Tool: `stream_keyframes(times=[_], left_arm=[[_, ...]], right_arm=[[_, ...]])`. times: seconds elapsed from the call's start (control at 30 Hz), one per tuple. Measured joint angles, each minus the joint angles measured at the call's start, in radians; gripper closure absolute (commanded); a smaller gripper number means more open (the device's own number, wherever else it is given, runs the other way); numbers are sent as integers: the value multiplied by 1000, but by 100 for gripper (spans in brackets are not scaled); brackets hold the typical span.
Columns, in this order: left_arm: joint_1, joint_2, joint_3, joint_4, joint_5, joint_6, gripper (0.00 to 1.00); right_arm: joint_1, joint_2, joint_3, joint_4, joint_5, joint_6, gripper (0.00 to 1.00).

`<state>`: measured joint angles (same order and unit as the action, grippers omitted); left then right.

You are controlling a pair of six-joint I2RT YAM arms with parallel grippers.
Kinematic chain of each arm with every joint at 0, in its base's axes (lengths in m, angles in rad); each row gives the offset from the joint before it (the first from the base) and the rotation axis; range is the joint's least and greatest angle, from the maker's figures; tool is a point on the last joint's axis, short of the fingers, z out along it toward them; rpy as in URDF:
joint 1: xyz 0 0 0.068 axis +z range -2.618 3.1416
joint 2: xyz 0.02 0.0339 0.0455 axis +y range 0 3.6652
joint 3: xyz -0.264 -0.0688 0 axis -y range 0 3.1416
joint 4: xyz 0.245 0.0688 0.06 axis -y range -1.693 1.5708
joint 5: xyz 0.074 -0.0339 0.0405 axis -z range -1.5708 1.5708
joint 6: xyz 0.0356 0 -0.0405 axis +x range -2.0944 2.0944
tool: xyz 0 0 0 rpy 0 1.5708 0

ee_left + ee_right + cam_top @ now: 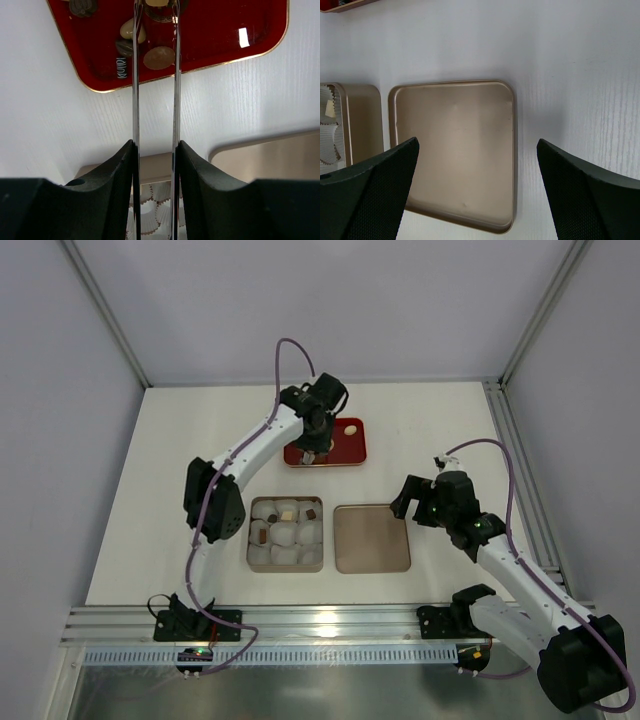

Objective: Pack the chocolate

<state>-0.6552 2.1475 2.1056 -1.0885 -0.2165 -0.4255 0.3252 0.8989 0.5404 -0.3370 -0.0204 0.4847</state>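
The chocolate lies partly on the red tray (210,30): a cream sweet (131,29), a dark one (124,47), a tan round one (159,57) and a striped dark one (121,67). My left gripper (155,145) is shut on a pair of metal tongs (135,100) whose tips reach over the tray (345,450); what sits between the tips is cut off by the frame edge. The gold tin (250,540) holds white paper cups, several with sweets such as a brown one (311,513). My right gripper (477,190) is open and empty above the lid (452,150).
The gold lid (371,537) lies open side up right of the tin. The tin's corner with paper cups shows in the right wrist view (360,120). Grey walls enclose the white table; an aluminium rail (330,620) runs along the near edge.
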Motion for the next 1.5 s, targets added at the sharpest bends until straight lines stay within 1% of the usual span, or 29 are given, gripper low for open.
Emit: stream_keyframes(times=[0.27, 0.83, 1.27, 1.5], left_arm=[[0, 34, 40, -6, 0, 11, 60], [2, 57, 45, -10, 1, 11, 62], [3, 57, 48, -14, 8, 14, 69], [8, 57, 77, -27, 8, 15, 70]], right_arm=[[0, 0, 0, 0, 0, 0, 0], [0, 0, -2, 0, 0, 0, 0], [0, 0, -13, 2, 0, 0, 0], [0, 0, -13, 6, 0, 0, 0]])
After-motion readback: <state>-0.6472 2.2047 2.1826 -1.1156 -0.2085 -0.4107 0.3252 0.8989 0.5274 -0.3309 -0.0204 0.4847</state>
